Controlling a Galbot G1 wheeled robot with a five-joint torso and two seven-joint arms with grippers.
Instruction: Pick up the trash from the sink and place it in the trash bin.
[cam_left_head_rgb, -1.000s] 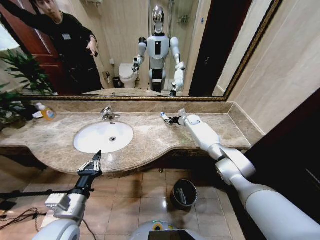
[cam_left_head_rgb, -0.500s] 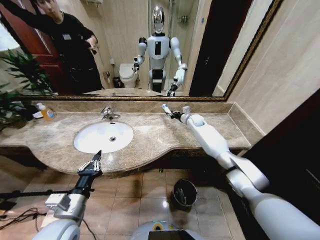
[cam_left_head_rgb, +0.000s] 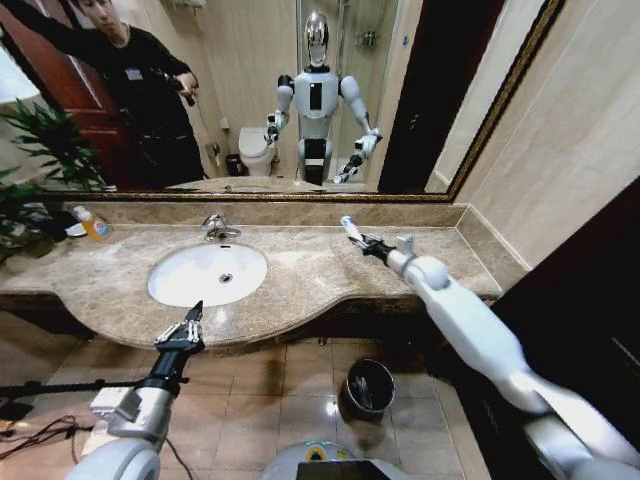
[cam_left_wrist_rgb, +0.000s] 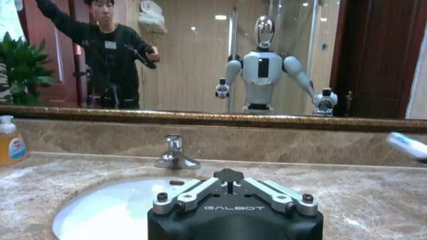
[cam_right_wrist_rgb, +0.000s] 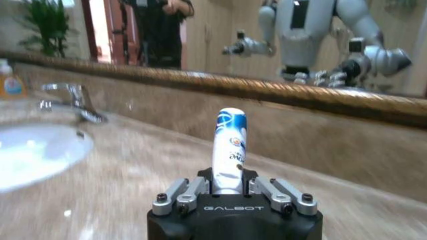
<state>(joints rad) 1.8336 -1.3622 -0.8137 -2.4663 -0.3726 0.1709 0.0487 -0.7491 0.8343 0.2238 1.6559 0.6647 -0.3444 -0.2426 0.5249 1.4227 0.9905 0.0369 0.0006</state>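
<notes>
Marble counter (cam_left_head_rgb: 300, 285) spans mid-frame; sink (cam_left_head_rgb: 207, 273) sits left of centre, tap (cam_left_head_rgb: 215, 228) behind it. Trash bin (cam_left_head_rgb: 367, 388) stands on the floor, lower centre. Right gripper (cam_left_head_rgb: 362, 241) is above the counter right of centre, jaws pinching a white-and-blue tube (cam_right_wrist_rgb: 229, 149). Left gripper (cam_left_head_rgb: 190, 323) is at the counter's front edge, lower left, jaws shut.

Right gripper (cam_right_wrist_rgb: 229, 189) clamped on a white-and-blue tube (cam_right_wrist_rgb: 230, 150), which stands upright out of the jaws, above the marble counter (cam_right_wrist_rgb: 167, 170). Sink (cam_right_wrist_rgb: 37, 152) and chrome tap (cam_right_wrist_rgb: 72, 100) lie off to one side, soap bottle (cam_right_wrist_rgb: 10, 82) beyond. Mirror (cam_right_wrist_rgb: 220, 35) behind the backsplash.
</notes>
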